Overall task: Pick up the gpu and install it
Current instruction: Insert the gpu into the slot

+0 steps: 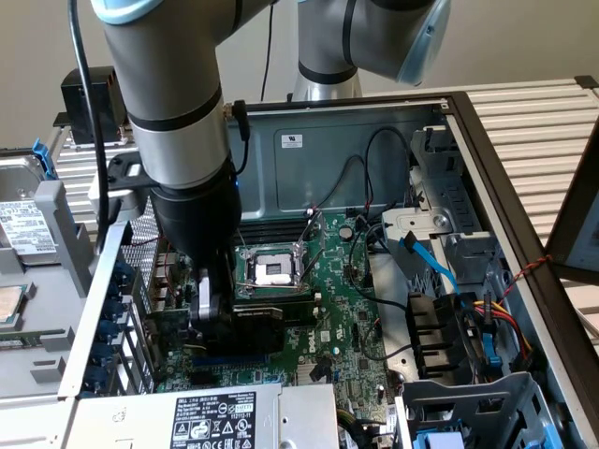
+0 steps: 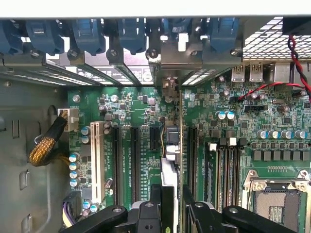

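Two black fingers [image 2: 155, 208] of the gripper [image 2: 171, 209] are clamped on the gpu [image 2: 170, 177], one on each face. On my wrist feed the card is edge-on and stands upright between them.

In the exterior view the gripper [image 1: 217, 313] is down inside the open case [image 1: 487, 187]. The gpu [image 1: 255, 327] in its grasp is just beside the CPU socket [image 1: 267, 271], on the side nearer the camera. The card's black shroud sits low over the green motherboard [image 1: 346, 327]. I cannot tell whether its lower edge is in a slot or only above one.

On the wrist feed the gpu runs among the long black expansion slots [image 2: 119, 160]. The memory slots [image 2: 226, 165] lie between the card and the CPU socket [image 2: 279, 204]. The card's metal bracket [image 2: 170, 60] is at the end farthest from the gripper, against the rear slot openings, where a row of blue clips [image 2: 131, 34] lines the case wall.

A single white slot [image 2: 95, 160] sits farther from the CPU socket than the black ones. Beyond it a yellow braided cable [image 2: 46, 145] plugs in at the edge of the motherboard [image 2: 141, 109]. A twisted red and black wire [image 2: 296, 58] crosses the board nearer the CPU socket.

In the exterior view a grey power supply [image 1: 215, 421] with a black label lies nearer the camera than the CPU socket. Blue cables [image 1: 430, 262] run by the drive bays at the exterior view's right.
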{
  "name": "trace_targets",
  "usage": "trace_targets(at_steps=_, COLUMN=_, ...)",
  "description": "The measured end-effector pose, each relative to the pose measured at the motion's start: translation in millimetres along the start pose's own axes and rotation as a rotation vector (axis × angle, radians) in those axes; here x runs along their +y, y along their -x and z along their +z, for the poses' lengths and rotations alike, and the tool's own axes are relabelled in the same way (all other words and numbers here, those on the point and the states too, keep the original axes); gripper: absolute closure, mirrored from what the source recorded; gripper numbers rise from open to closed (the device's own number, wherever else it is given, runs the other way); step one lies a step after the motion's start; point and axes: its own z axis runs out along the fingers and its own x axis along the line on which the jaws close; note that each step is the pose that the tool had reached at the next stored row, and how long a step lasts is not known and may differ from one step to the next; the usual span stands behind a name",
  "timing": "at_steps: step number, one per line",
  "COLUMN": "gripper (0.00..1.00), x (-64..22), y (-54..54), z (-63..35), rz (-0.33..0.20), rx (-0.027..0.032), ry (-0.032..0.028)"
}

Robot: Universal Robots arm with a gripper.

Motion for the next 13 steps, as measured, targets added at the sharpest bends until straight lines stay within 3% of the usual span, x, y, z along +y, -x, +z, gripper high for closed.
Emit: trace_targets(at_steps=13, gripper=0.73, x=0.3, y=0.0, z=-0.3, rz=0.000, rx=0.0008, ry=-0.0022)
